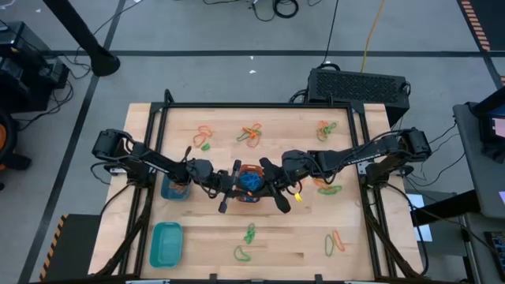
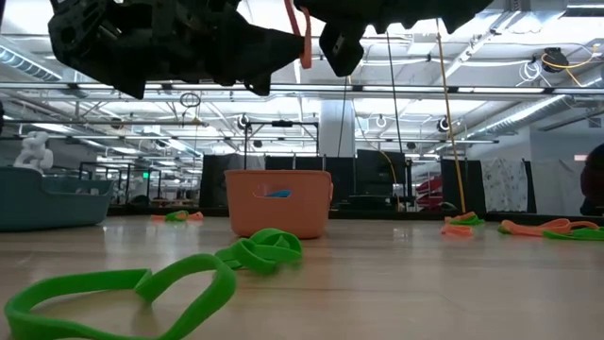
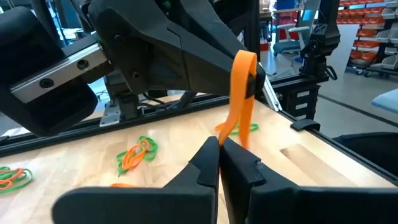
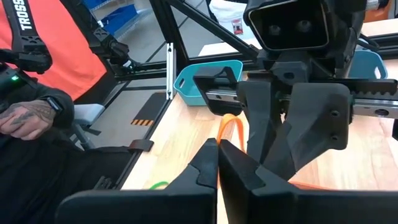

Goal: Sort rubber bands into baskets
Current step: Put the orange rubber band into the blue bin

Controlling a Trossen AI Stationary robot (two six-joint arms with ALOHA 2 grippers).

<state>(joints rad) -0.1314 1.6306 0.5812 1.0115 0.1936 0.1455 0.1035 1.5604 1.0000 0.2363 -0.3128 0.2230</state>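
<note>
- While the high view shows both grippers meeting over the orange basket [image 1: 249, 183] at mid-table, the wrist and low views reveal an orange rubber band [image 3: 241, 93] stretched between them.
- Left gripper [image 3: 219, 149]: fingers pressed together on the band's lower end, in the lower centre of its wrist view.
- Right gripper [image 4: 217, 151]: fingers likewise together, clamped on the same band.
- The orange basket holds something blue; the teal basket [image 1: 166, 244] at lower left appears to hold nothing; the small blue-teal basket [image 1: 175, 189] is partly hidden under the left arm.
- Loose bands [image 1: 251, 134] lie scattered around.
</note>
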